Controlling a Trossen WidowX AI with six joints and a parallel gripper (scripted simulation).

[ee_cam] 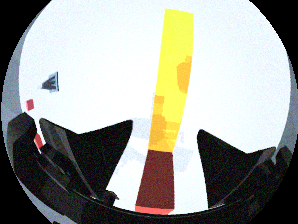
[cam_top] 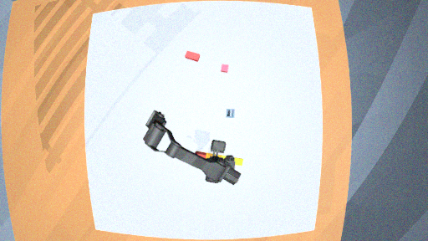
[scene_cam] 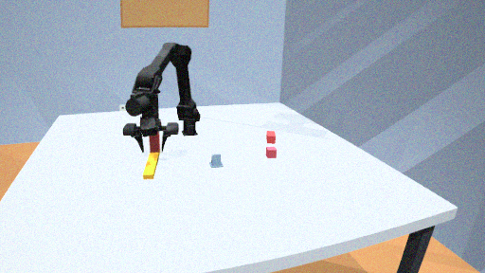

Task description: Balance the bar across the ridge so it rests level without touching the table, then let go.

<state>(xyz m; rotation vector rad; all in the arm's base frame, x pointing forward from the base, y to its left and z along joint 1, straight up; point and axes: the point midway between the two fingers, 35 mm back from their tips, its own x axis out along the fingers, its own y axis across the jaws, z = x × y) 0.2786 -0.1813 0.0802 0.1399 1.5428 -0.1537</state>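
The bar (cam_top: 238, 161) (scene_cam: 151, 167) (ee_cam: 172, 90) is long and yellow with a dark red end. It lies flat on the white table (cam_top: 272, 188) (scene_cam: 284, 204). My gripper (cam_top: 217, 157) (scene_cam: 152, 148) (ee_cam: 166, 129) is open and low over the bar's red end, with one finger on each side of it. I cannot tell whether the fingers touch the bar. The ridge (cam_top: 230, 113) (scene_cam: 216, 161) (ee_cam: 51, 83) is a small blue-grey wedge. It stands on the table apart from the bar, to the right of it in the exterior view.
Two red blocks (cam_top: 192, 55) (cam_top: 225, 68) (scene_cam: 270, 136) (scene_cam: 271, 152) sit on the table beyond the ridge. The arm's base (cam_top: 155, 119) (scene_cam: 189, 124) stands behind the bar. An orange floor surrounds the table.
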